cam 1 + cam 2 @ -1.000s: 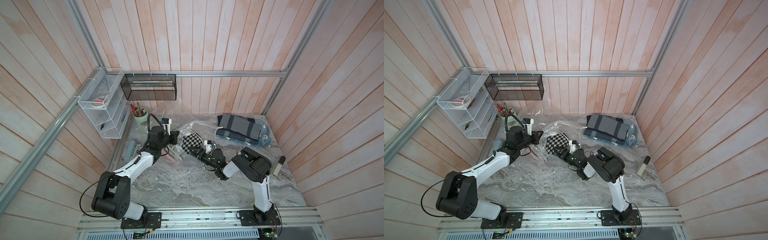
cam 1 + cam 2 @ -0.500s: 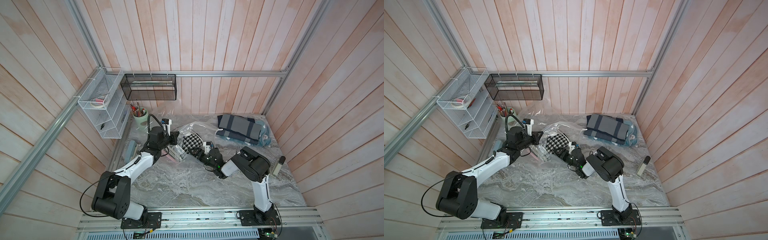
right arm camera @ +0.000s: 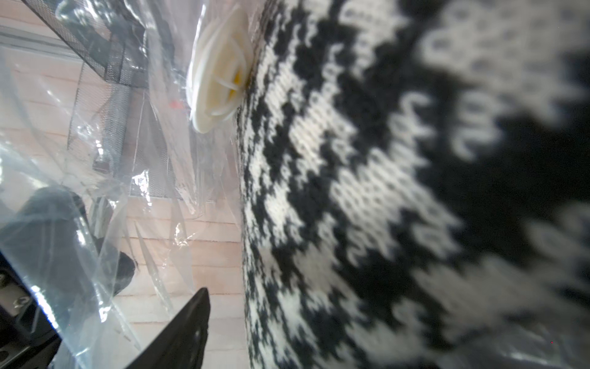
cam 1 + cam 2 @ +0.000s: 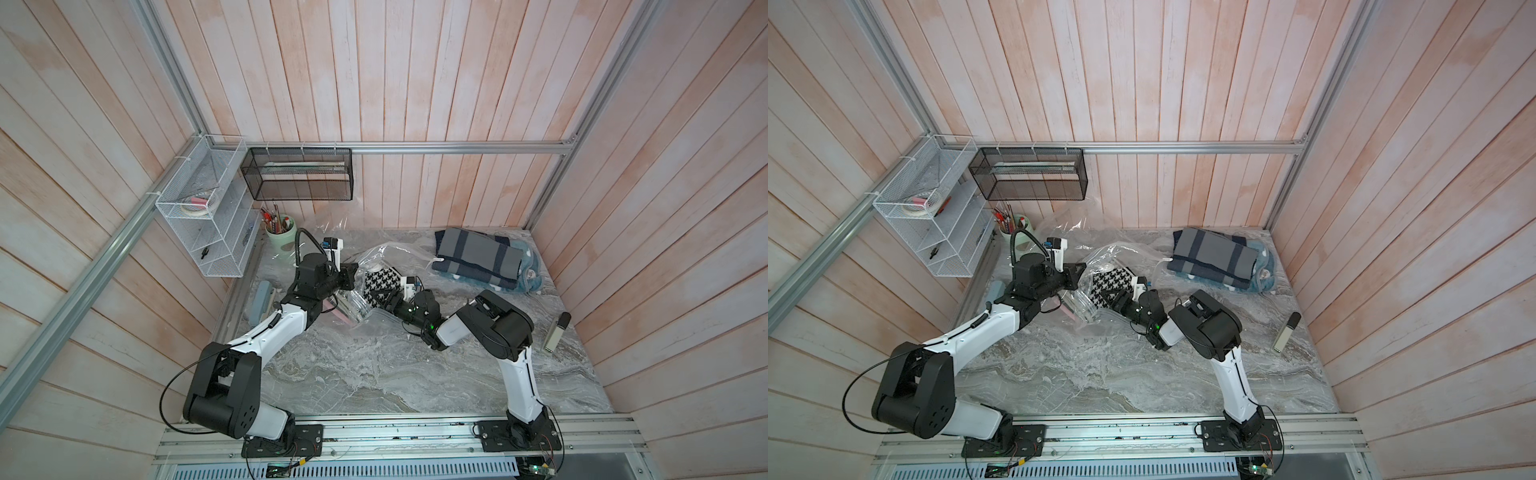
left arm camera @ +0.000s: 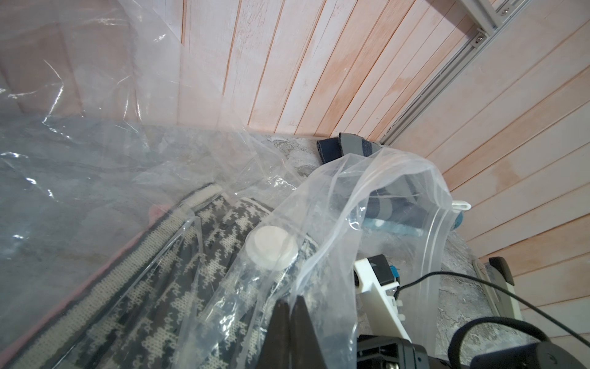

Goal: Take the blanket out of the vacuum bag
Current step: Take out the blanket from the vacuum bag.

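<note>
Marble tabletop: left gripper pinched on vacuum bag, right gripper wide beside blanket.

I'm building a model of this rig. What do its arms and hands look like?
Left arm and right arm share white link shells with black joint housings. The left hand and right hand have black tapered fingers and white camera brackets. A black cable loops off the left arm.
</note>
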Controlling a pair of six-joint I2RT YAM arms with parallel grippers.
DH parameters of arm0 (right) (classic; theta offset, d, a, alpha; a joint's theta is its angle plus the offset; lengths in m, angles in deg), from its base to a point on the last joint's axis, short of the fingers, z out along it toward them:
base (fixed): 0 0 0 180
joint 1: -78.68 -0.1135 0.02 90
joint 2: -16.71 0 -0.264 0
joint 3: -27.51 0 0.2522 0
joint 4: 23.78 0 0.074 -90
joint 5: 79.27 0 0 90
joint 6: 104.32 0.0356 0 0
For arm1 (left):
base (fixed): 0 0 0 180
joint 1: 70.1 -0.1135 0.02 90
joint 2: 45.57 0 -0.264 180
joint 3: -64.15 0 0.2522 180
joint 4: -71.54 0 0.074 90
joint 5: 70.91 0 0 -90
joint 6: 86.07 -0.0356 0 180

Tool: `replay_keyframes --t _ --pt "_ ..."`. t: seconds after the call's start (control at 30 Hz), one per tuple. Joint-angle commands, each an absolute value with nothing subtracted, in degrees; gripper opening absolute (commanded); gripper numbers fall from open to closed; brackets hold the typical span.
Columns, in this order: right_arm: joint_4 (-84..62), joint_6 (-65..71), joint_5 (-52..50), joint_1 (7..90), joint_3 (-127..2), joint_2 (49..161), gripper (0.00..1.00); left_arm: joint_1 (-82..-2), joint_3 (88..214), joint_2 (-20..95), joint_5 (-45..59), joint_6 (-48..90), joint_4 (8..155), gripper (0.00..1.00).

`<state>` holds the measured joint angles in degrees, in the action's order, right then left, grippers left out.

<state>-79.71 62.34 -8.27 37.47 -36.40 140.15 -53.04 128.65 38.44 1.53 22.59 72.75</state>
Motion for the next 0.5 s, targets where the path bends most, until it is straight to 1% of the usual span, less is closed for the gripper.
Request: replay_keyframes --t 0.0,0.2,0.47 --pt "-78.9 61.5 -9.4 37.6 -38.2 141.1 0.72 -52.9 127.9 39.5 1.4 22.4 70.7 0.00" --pt "-80.3 63.3 -10.5 37.8 -42.1 144.6 0.72 -52.9 128.3 40.0 0.9 22.7 70.6 0.00" --pt "-71.6 59.5 -9.6 38.1 -50.6 145.7 0.72 -52.9 127.6 39.7 0.4 23.2 70.1 0.00"
